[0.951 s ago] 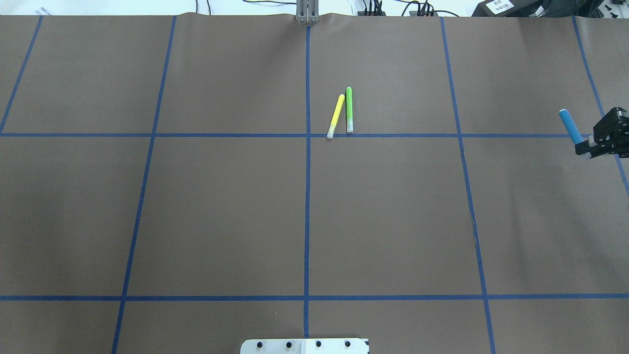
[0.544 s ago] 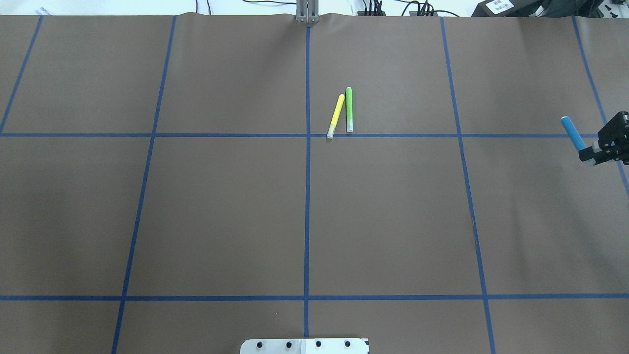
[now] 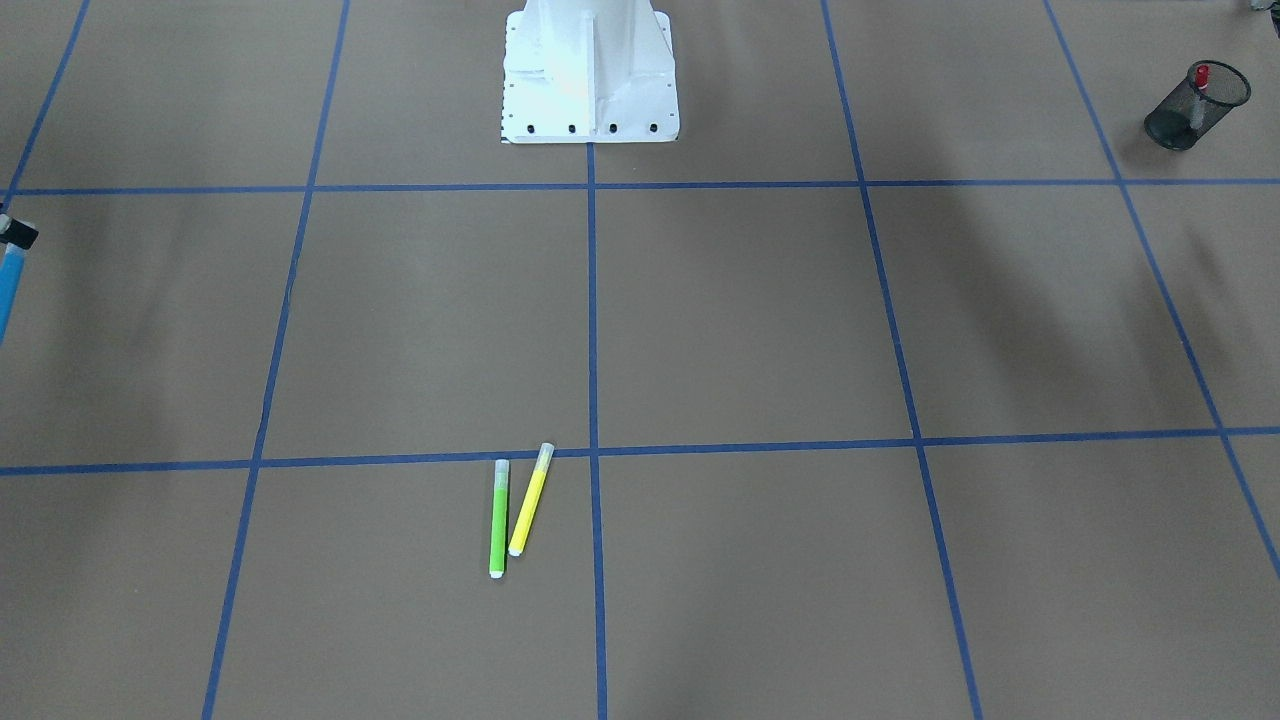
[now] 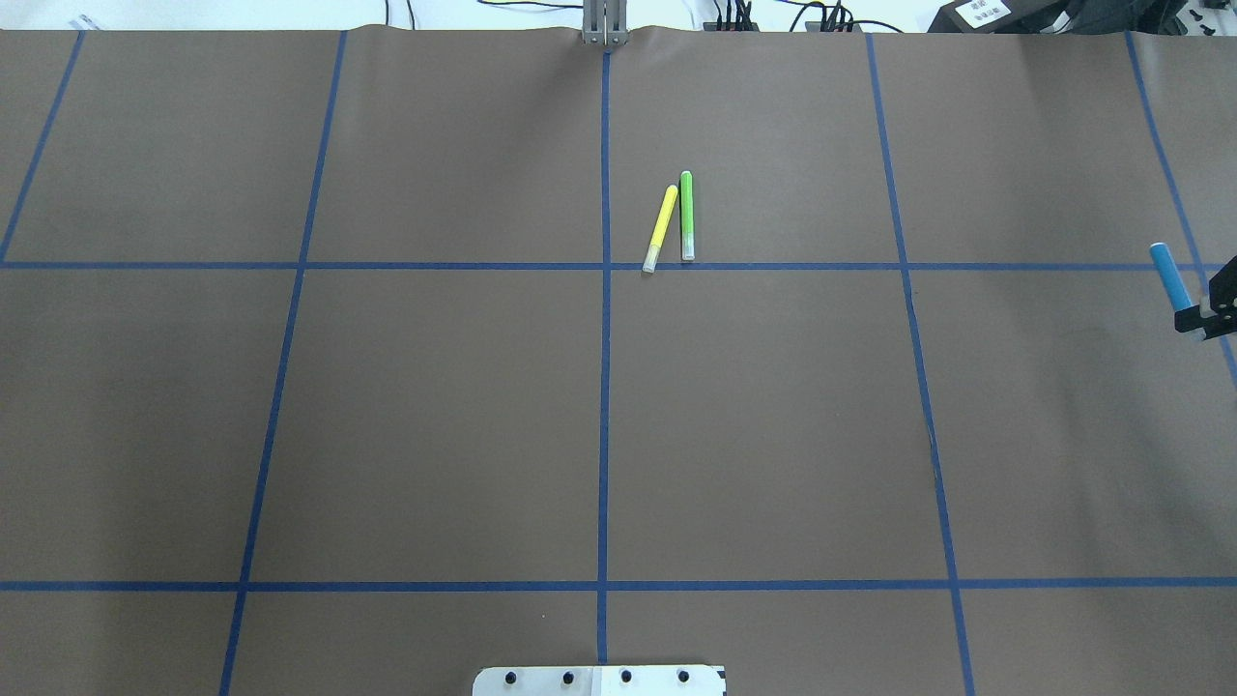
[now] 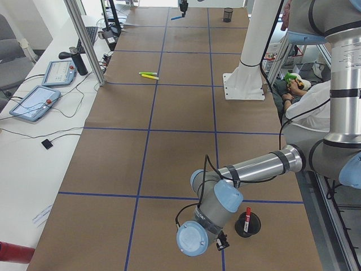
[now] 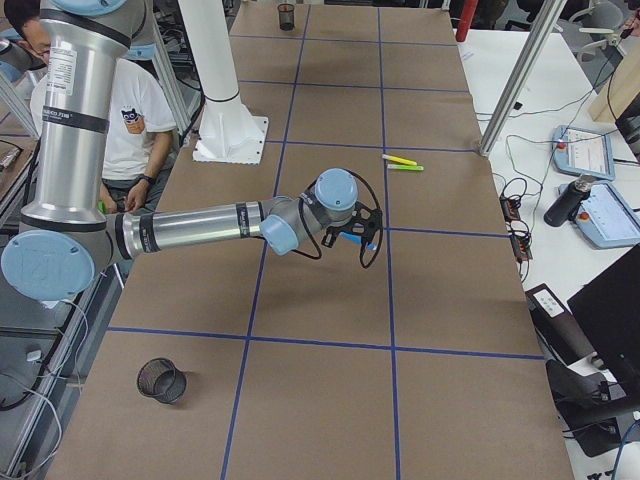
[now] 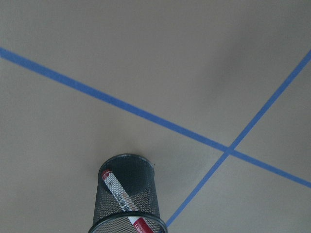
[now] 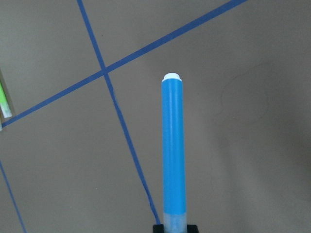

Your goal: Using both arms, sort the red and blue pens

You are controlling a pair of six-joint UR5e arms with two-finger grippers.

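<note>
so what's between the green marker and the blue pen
Between green marker and blue pen, only bare table paper and blue tape lines, seen overhead.

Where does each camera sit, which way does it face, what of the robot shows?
Front-facing: across the table, facing the pedestal.
Overhead: behind the robot, looking down; shows right gripper.
Exterior left: table's end; left arm near.
Exterior right: opposite end; right arm near.
Left wrist: down on mesh cup holding red pen.
Right wrist: along held blue pen.
Overhead and front-facing share the green marker.
</note>
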